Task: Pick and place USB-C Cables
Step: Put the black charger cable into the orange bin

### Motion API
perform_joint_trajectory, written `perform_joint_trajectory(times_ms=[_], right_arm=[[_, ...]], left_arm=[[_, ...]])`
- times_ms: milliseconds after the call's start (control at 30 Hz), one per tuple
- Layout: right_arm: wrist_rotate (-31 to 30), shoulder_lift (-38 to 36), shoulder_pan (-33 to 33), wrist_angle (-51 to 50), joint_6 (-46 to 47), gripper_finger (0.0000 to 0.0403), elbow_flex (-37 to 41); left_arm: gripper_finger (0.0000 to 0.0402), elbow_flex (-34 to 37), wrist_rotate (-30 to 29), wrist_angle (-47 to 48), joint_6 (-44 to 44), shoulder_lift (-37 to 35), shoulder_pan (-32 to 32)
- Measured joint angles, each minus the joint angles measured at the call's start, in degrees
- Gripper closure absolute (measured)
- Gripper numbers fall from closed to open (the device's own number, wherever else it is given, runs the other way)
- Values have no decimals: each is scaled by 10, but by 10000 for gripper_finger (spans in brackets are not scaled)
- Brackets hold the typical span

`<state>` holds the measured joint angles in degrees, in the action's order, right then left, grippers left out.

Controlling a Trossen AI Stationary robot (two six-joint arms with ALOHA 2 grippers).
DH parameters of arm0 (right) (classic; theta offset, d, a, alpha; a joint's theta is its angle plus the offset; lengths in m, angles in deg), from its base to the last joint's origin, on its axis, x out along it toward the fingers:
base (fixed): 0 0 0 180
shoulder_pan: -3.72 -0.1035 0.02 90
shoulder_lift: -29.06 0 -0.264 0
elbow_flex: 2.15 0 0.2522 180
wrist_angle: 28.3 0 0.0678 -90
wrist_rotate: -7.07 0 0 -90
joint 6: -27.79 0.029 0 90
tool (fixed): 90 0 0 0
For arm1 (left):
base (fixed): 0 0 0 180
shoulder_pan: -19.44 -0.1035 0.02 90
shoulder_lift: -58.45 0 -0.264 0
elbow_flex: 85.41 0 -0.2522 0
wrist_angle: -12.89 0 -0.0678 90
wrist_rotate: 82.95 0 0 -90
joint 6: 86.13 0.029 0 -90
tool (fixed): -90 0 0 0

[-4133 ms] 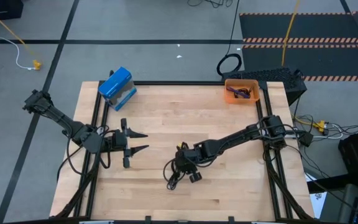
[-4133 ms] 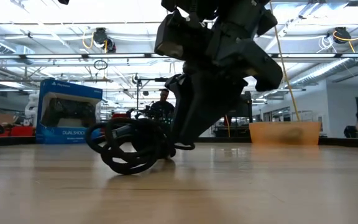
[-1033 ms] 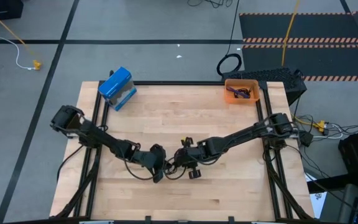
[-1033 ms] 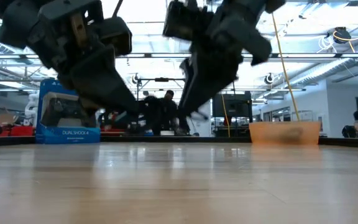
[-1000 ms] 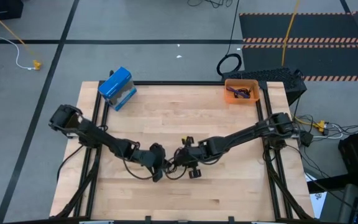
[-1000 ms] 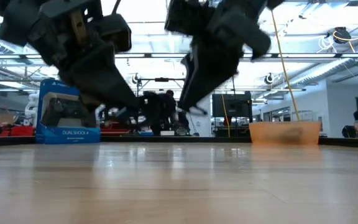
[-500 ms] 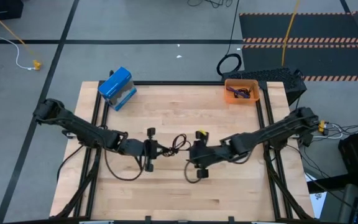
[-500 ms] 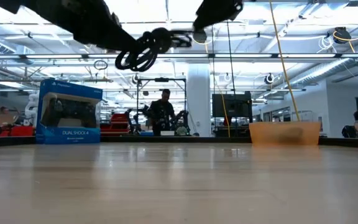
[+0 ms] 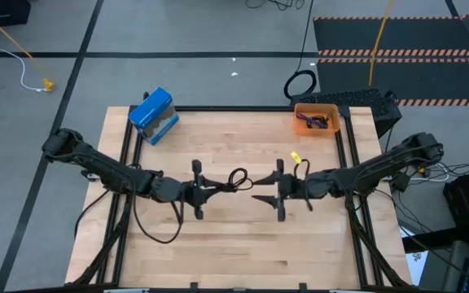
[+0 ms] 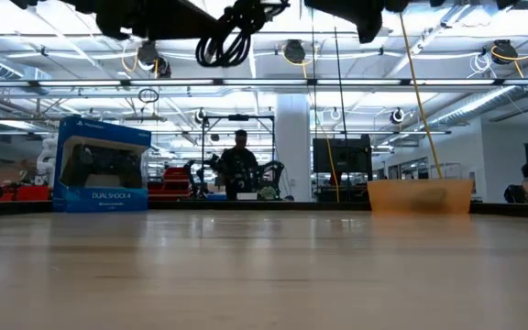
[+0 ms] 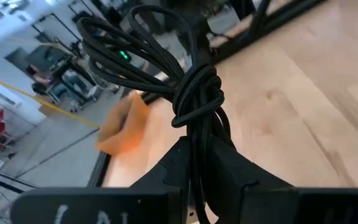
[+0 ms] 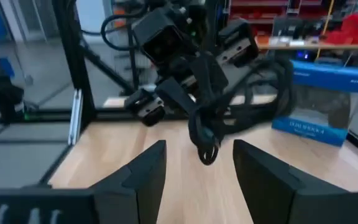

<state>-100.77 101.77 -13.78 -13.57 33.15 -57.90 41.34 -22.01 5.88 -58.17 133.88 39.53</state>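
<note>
A black bundled USB-C cable point(image 9: 236, 179) is high above the table's middle, in my left gripper point(image 9: 215, 188), which is shut on it. In the left wrist view its loops point(image 11: 135, 50) fan out past a wrapped waist point(image 11: 197, 99). My right gripper point(image 9: 259, 195) faces it from the table's right, open and a short gap away; its wrist view shows the cable point(image 12: 213, 124) beyond its spread fingers point(image 12: 145, 177). The low view catches the cable point(image 10: 232, 37) near the top. A purple-blue cable point(image 9: 313, 122) lies in the orange bin point(image 9: 300, 110). My left gripper pinches the black cable between its two fingers point(image 11: 173, 165) at the strands just below the wrapped waist point(image 11: 199, 146). The fingers are about level and point toward the table's right. The cable is lifted clear, and its loops stick out beyond the fingertips toward the right gripper.
A blue DualShock box point(image 9: 153, 115) stands at the far left corner of the table. The orange bin sits at the far right corner. A large black cable loop point(image 9: 300, 84) lies on the floor beyond the far edge. A person point(image 10: 239, 165) stands in the room behind.
Both grippers were together low over the table's middle with the cable. The cable has since risen well above the table in the left gripper. The right gripper has drawn back toward the table's right and now stands clear of the cable.
</note>
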Motion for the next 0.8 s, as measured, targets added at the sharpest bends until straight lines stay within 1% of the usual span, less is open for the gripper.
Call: perform_joint_trajectory(times_ms=[67, 167, 233, 333, 567, 733, 800], right_arm=[[3, 1, 7, 36, 6, 222, 19], [26, 6, 17, 45, 28, 222, 22], [44, 14, 20, 53, 35, 222, 22], [60, 29, 20, 92, 36, 222, 23], [61, 51, 22, 185, 32, 222, 23], [62, 66, 22, 209, 40, 222, 23], [61, 68, 22, 214, 45, 221, 23]], left_arm=[[353, 0, -1, -11, 2, 0, 2], [353, 0, -1, -24, 6, 0, 6], [353, 0, -1, -47, 23, 0, 8], [353, 0, -1, -72, 50, 0, 14], [353, 0, -1, -93, 70, 0, 15], [353, 0, 4, -99, 76, 15, 17], [353, 0, 4, -120, 84, 22, 20]])
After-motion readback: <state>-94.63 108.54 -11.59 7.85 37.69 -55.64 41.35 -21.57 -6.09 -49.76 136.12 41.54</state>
